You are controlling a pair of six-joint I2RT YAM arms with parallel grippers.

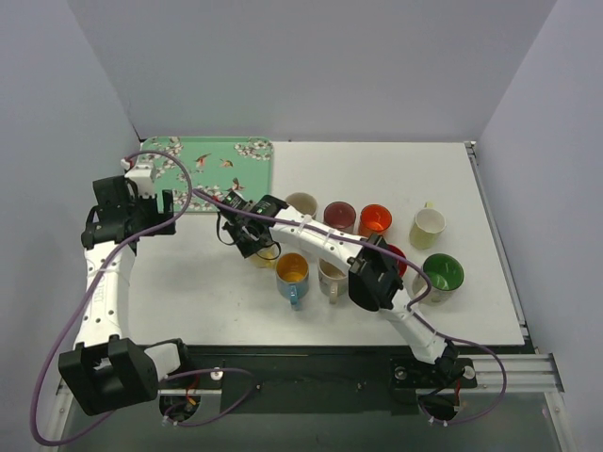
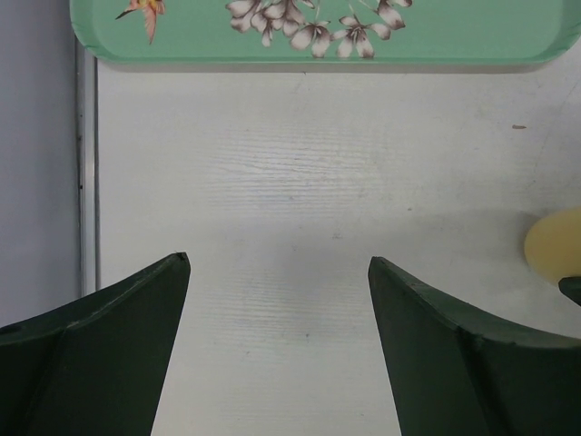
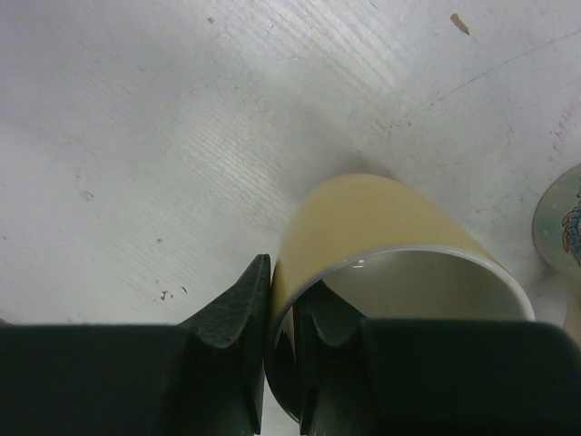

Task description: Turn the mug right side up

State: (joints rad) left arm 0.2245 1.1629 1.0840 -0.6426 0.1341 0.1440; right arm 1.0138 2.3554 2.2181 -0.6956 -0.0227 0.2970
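My right end effector [image 3: 283, 283] is pinching the yellow mug [image 3: 381, 218] wall, one finger inside the rim; mug tilted low over the table [image 3: 136, 136]. Roll wrist slowly, land base flat before release. My left end effector [image 2: 279, 263] is spread, empty.

Pale yellow mug [image 3: 381, 218], white inside. Mint-green tray [image 1: 207, 165] with white blossoms and small orange-red birds. White surface [image 1: 396, 179]. Maroon-lined cup [image 1: 340, 216], orange-lined cup [image 1: 375, 219], green-lined cup [image 1: 442, 273], blue cup [image 1: 292, 273] with amber inside. White left arm [image 1: 102, 287].
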